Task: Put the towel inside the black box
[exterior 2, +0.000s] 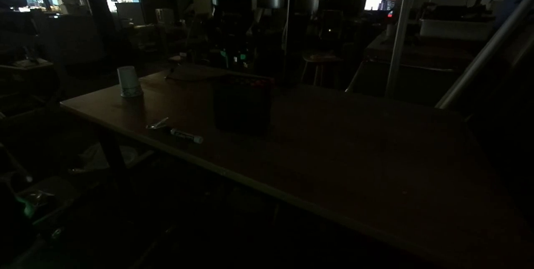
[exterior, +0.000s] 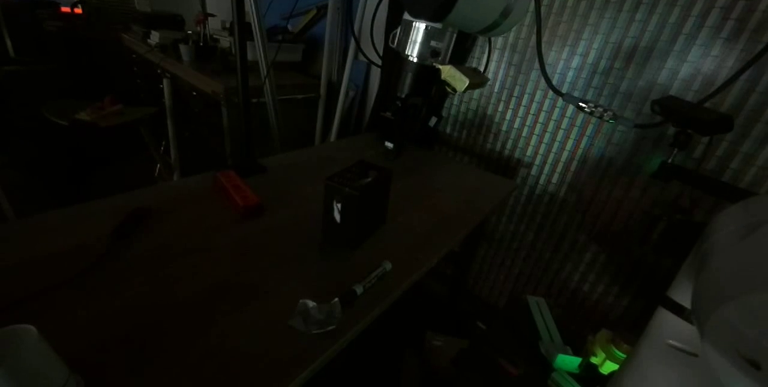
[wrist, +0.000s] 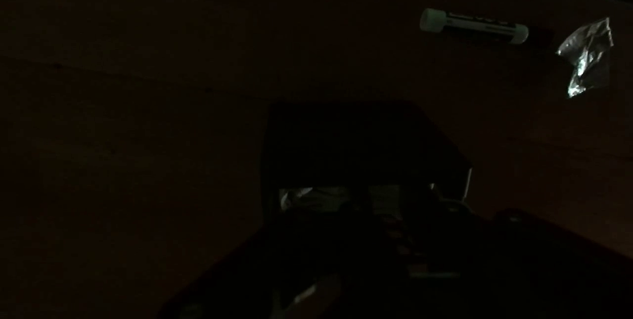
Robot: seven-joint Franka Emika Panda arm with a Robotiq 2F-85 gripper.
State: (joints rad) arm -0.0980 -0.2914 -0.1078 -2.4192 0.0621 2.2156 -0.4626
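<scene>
The scene is very dark. The black box (exterior: 356, 207) stands on the table and also shows in an exterior view (exterior 2: 242, 106) and the wrist view (wrist: 346, 141). Pale crumpled material, apparently the towel (wrist: 319, 199), shows inside the box's opening in the wrist view; most of it is hidden behind my fingers and the box wall. My gripper (wrist: 385, 203) is over the box's opening with a gap between its dark fingers, and pale material shows through the gap. In one exterior view the gripper (exterior: 393, 142) (exterior 2: 235, 59) appears above the box.
A marker (exterior: 372, 276) and a crumpled clear wrapper (exterior: 318, 316) lie near the table's edge, also in the wrist view (wrist: 477, 27) (wrist: 588, 57). A red object (exterior: 237, 191) lies beyond the box. A white cup (exterior 2: 130, 81) stands near a table corner.
</scene>
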